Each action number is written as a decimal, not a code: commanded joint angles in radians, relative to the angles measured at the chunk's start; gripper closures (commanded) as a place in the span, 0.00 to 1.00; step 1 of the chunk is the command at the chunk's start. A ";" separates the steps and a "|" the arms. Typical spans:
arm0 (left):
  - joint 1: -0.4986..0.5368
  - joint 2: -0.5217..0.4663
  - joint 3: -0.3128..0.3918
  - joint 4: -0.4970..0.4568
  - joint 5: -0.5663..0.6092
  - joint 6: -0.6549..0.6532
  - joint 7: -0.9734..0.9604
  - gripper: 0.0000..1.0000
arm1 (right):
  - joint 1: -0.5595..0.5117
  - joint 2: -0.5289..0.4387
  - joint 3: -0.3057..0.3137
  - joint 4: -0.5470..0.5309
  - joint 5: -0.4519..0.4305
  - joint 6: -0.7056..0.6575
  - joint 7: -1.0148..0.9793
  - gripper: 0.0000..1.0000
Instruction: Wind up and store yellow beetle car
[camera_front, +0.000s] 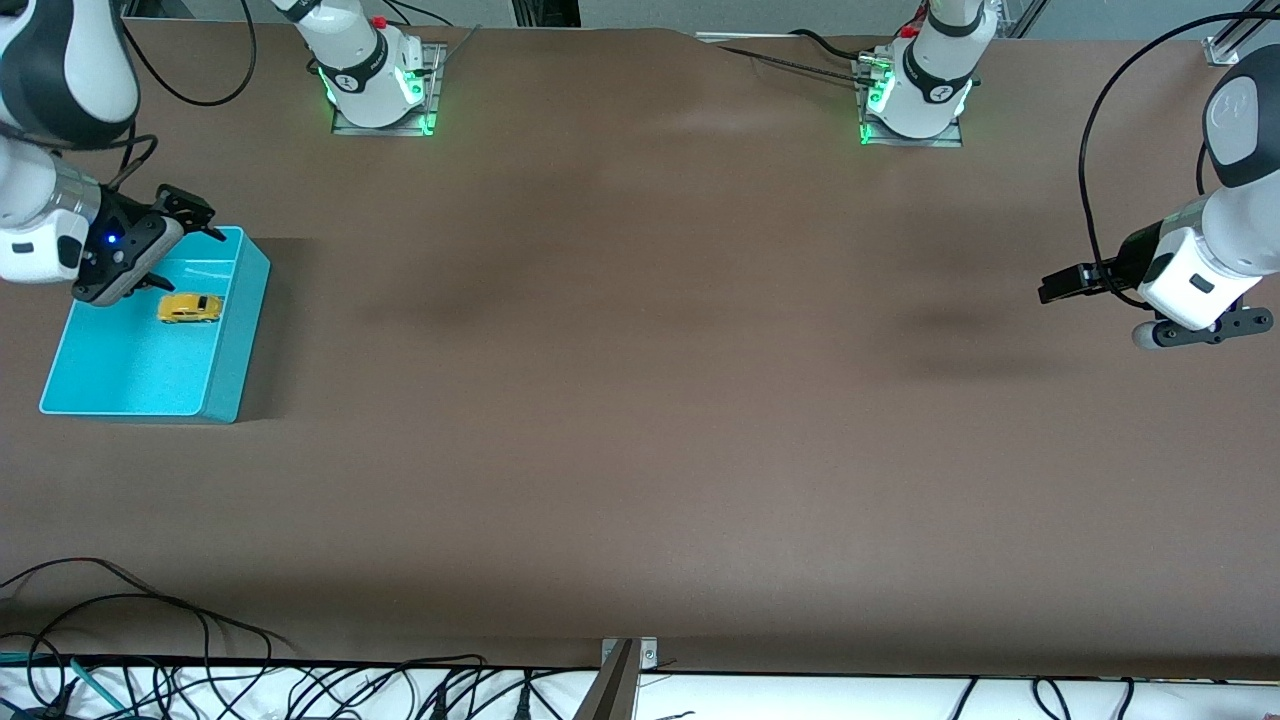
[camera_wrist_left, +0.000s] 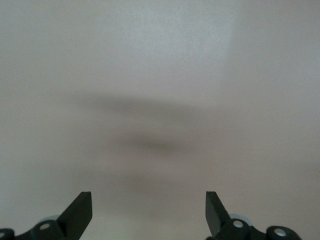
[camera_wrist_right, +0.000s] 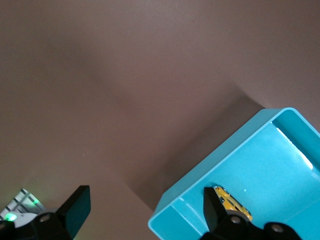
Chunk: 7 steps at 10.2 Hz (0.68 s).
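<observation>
Teal bin (camera_front: 225, 380) holds the yellow beetle car (camera_front: 190, 308) well below and to one side of the open, empty right hand (camera_front: 190, 220); left hand (camera_front: 1100, 285) waits open over bare table (camera_front: 640, 400).

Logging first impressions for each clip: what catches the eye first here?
The teal bin at the right arm's end of the table, with the yellow beetle car lying inside it. The right pincer hangs open high over bare table beside the bin; the left pincer waits open over bare table at the left arm's end.

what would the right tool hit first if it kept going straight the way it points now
Probably the bare table beside the teal bin: the open right tool is high up beside the bin, with neither finger over the yellow beetle car. Depth is unclear.
</observation>
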 joint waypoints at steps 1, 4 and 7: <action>0.003 0.001 -0.003 0.012 0.023 -0.017 0.019 0.00 | 0.049 -0.062 -0.010 0.025 0.028 -0.076 0.213 0.00; 0.003 0.001 -0.003 0.012 0.023 -0.017 0.019 0.00 | 0.091 -0.069 -0.004 0.120 0.028 -0.171 0.504 0.00; 0.003 0.001 -0.003 0.012 0.023 -0.017 0.019 0.00 | 0.138 -0.105 0.016 0.154 0.025 -0.212 0.761 0.00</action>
